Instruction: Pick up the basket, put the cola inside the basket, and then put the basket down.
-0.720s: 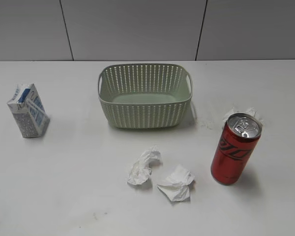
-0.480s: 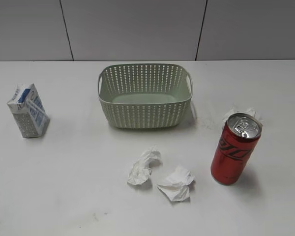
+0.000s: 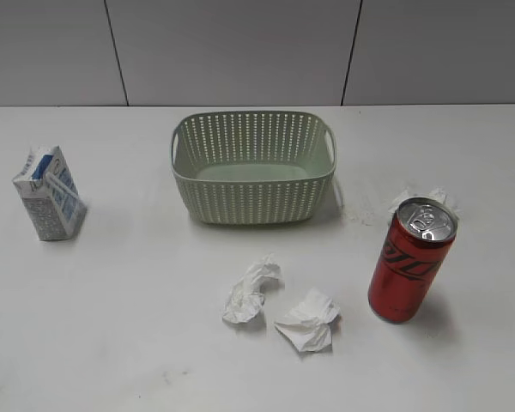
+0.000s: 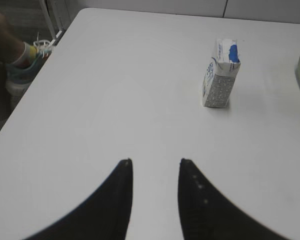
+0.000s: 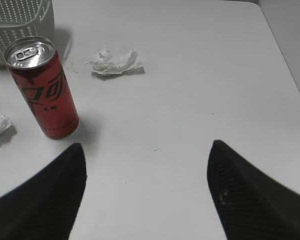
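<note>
The pale green basket (image 3: 253,167) stands empty on the white table at centre back; a corner shows in the right wrist view (image 5: 20,25). The red cola can (image 3: 410,260) stands upright at the right front, also in the right wrist view (image 5: 42,87). Neither gripper shows in the exterior view. My left gripper (image 4: 154,161) is open and empty over bare table, left of the carton. My right gripper (image 5: 147,145) is wide open and empty, with the can a little ahead and to its left.
A blue-and-white carton (image 3: 50,193) stands at the left, also in the left wrist view (image 4: 220,75). Two crumpled tissues (image 3: 251,292) (image 3: 309,320) lie in front of the basket, and a third (image 3: 421,199) behind the can. The table's left edge (image 4: 35,75) is near.
</note>
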Robot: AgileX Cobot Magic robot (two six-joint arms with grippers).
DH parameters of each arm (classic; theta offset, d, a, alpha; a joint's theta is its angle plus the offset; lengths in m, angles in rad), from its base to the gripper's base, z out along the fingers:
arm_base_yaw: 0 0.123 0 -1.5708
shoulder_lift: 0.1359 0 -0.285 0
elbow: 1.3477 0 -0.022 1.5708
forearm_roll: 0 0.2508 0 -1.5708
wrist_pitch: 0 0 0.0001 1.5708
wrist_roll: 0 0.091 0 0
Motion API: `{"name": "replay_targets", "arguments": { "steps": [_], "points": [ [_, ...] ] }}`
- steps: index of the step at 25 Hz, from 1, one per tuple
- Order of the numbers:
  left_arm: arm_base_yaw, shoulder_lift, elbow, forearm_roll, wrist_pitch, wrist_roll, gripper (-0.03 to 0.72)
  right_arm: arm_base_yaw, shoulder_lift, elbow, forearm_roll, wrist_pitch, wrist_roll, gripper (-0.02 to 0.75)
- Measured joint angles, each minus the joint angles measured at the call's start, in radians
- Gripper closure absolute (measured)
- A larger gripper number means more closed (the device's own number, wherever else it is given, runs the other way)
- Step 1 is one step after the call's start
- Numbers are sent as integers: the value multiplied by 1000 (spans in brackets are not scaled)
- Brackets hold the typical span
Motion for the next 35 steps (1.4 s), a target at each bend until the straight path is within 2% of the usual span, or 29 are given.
{"name": "replay_targets", "arguments": {
  "steps": [20,23,29,31,35],
  "points": [
    [0,0,0,-6,0,0,440,0,0,0,0,-1,0,153],
    [0,0,0,-34,-1,0,378,0,0,0,0,-1,0,153],
    [0,0,0,-87,-8,0,132,0,0,0,0,-1,1,153],
    [0,0,0,-89,-8,0,96,0,0,0,0,-1,1,153],
    [0,10,-1,-96,-19,0,85,0,0,0,0,-1,0,153]
  ]
}}
